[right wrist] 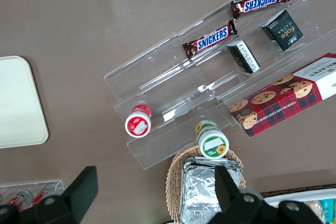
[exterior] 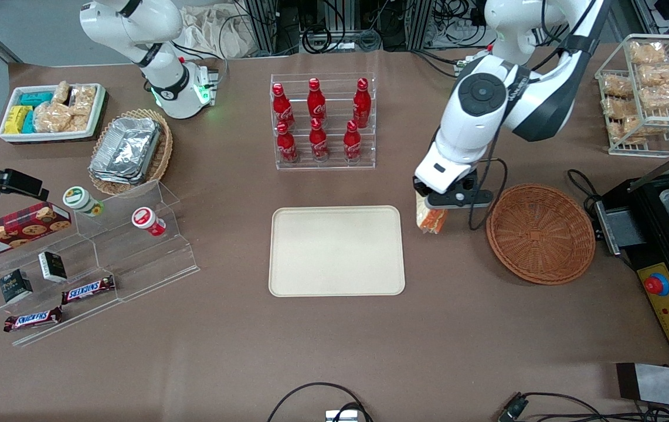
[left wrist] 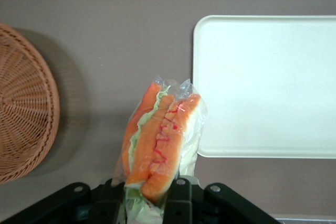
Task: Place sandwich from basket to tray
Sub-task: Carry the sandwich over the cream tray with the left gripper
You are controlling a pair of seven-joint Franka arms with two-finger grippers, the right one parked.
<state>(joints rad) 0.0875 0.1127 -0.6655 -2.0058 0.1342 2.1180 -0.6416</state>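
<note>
The wrapped elongated hot-dog-style sandwich (exterior: 431, 220) is clamped in the downward-pointing gripper (exterior: 435, 206), suspended between round reddish-brown wicker basket (exterior: 540, 232) and cream rectangular tray (exterior: 336, 251).

Even overhead light over my counter (exterior: 334, 351), bright, soft short shadows only; a dark patch lies on the brown surface beside the basket (left wrist: 23, 106) in my wrist view. My claw (left wrist: 152, 203) grips the sandwich (left wrist: 157, 145), whose clear wrap throws small glints; the tray (left wrist: 268, 82) washes out near white there. Foil containers (exterior: 126, 147) and acrylic shelves (right wrist: 173, 108) show glare; front view sharp throughout.
</note>
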